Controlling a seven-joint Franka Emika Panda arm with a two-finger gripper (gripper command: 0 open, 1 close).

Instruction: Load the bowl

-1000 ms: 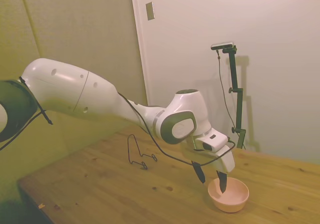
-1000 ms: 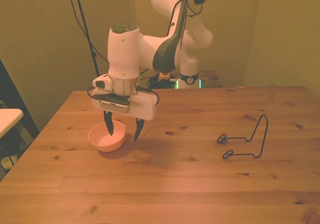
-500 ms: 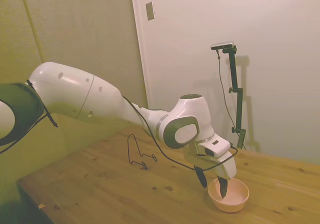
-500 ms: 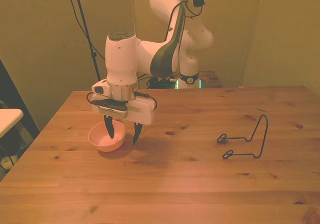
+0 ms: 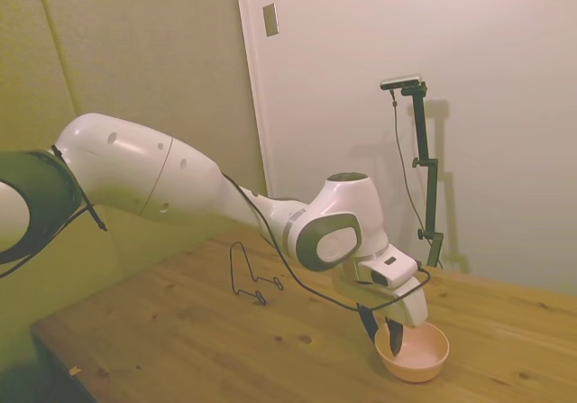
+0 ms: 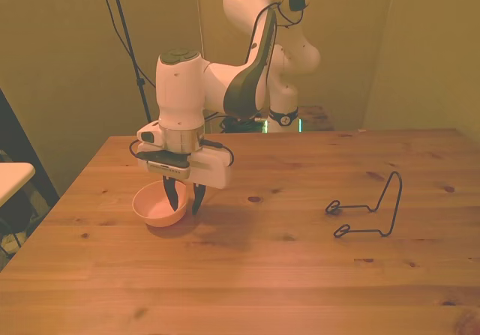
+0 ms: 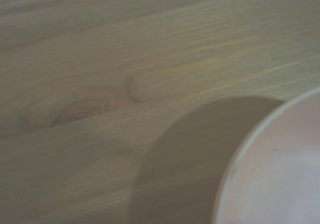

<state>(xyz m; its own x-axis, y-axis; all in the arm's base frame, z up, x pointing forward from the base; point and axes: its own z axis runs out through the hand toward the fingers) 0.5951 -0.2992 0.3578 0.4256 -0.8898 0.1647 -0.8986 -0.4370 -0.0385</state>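
Note:
The pale pink bowl [image 5: 422,356] sits upright on the wooden table [image 5: 198,331], near the front view's left. My gripper [image 5: 383,334] points down at the bowl's rim on the side toward the table's middle. One finger is inside the bowl [image 6: 153,207] and the other outside it, and my gripper [image 6: 186,204] is only partly closed, with the rim between them. The wrist view shows a blurred arc of the bowl [image 7: 280,184] and its shadow on the wood. Nothing shows inside the bowl.
A dark wire stand [image 6: 371,211] rests on the table toward the front view's right, well away from the bowl; in the side view the wire stand [image 5: 249,277] sits behind the arm. A pale surface [image 6: 11,176] juts in beyond the table's edge.
The gripper has sunk lower over the bowl's rim, and its fingers have drawn partway together from wide apart. The bowl has stayed where it was.

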